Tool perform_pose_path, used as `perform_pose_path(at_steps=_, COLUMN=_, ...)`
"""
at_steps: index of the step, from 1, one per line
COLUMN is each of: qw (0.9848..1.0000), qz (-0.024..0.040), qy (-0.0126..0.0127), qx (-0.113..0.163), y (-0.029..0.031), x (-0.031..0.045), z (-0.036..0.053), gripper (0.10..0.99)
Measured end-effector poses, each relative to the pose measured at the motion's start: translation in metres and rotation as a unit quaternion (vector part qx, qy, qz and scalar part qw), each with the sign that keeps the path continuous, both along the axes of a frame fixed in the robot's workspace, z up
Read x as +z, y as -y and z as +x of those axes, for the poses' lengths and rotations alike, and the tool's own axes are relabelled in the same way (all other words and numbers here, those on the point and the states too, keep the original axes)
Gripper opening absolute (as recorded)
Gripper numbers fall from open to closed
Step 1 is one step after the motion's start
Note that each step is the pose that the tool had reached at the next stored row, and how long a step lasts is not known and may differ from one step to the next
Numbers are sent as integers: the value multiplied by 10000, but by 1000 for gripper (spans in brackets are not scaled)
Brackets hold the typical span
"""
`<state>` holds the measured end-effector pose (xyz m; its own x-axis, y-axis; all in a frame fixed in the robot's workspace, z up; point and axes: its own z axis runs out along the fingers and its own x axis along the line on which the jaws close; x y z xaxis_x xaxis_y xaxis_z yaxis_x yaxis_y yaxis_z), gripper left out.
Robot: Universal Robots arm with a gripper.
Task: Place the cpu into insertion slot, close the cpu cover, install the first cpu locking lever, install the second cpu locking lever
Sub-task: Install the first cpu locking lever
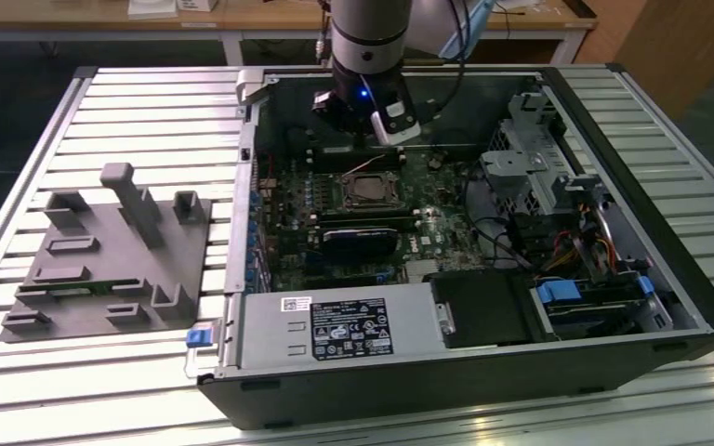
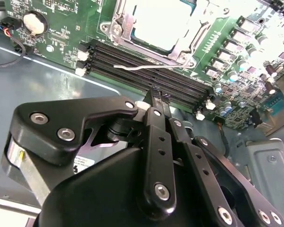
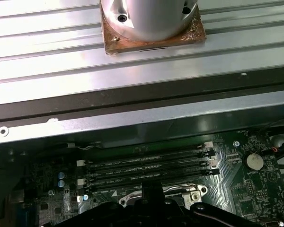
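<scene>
Cpu (image 2: 161, 21) is seen seated in the insertion slot (image 1: 347, 186), just beside the memory slots (image 2: 132, 75) on the green board. Its pale metal top is framed by the window of the cpu cover (image 2: 122, 22), and that grey frame is laid down flat around the cpu. A thin wire locking lever (image 2: 151, 66) sticks up from the socket, slanting out over the memory slots.

In the second wrist view the gripper (image 2: 157, 92) is held over the memory slots, on the side away from the socket. Its tip is close to them, but contact cannot be told. The jaws are drawn together, and nothing is gripped between them.

In the exterior view the arm (image 1: 363, 37) is seen reaching down above the memory slots. They are housed in the open computer case (image 1: 370, 390), which is set on the slatted desk (image 1: 146, 111).
</scene>
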<state>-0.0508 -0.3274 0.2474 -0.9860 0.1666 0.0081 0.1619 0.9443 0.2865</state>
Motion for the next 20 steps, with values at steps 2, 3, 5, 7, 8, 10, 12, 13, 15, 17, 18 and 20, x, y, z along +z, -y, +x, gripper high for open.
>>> perform_pose_path(at_steps=2, qw=10000, qz=0, qy=0, qx=0, y=0, x=0, z=1, gripper=106)
perform_pose_path(at_steps=3, qw=10000, qz=0, qy=0, qx=0, y=0, x=0, z=1, gripper=106)
perform_pose_path(at_steps=5, qw=10000, qz=-10, qy=16, qx=0, y=-1, x=-3, z=1, gripper=106)
perform_pose_path(at_steps=7, qw=10000, qz=-42, qy=59, qx=0, y=0, x=-5, z=-4, gripper=106)
perform_pose_path(at_steps=8, qw=9999, qz=-59, qy=92, qx=0, y=0, x=-8, z=-10, gripper=106)
perform_pose_path(at_steps=10, qw=9998, qz=-85, qy=188, qx=0, y=0, x=-14, z=-27, gripper=106)
perform_pose_path(at_steps=12, qw=9996, qz=-98, qy=271, qx=-3, y=1, x=-24, z=-37, gripper=106)
perform_pose_path(at_steps=13, qw=9995, qz=-103, qy=306, qx=-4, y=1, x=-30, z=-42, gripper=106)
perform_pose_path(at_steps=15, qw=9992, qz=-113, qy=374, qx=-7, y=2, x=-43, z=-48, gripper=106)
perform_pose_path(at_steps=17, qw=9990, qz=-128, qy=430, qx=-23, y=3, x=-59, z=-49, gripper=106)
perform_pose_path(at_steps=18, qw=9989, qz=-134, qy=449, qx=-39, y=4, x=-69, z=-49, gripper=106)
perform_pose_path(at_steps=20, qw=9987, qz=-137, qy=474, qx=-83, y=5, x=-93, z=-49, gripper=106)
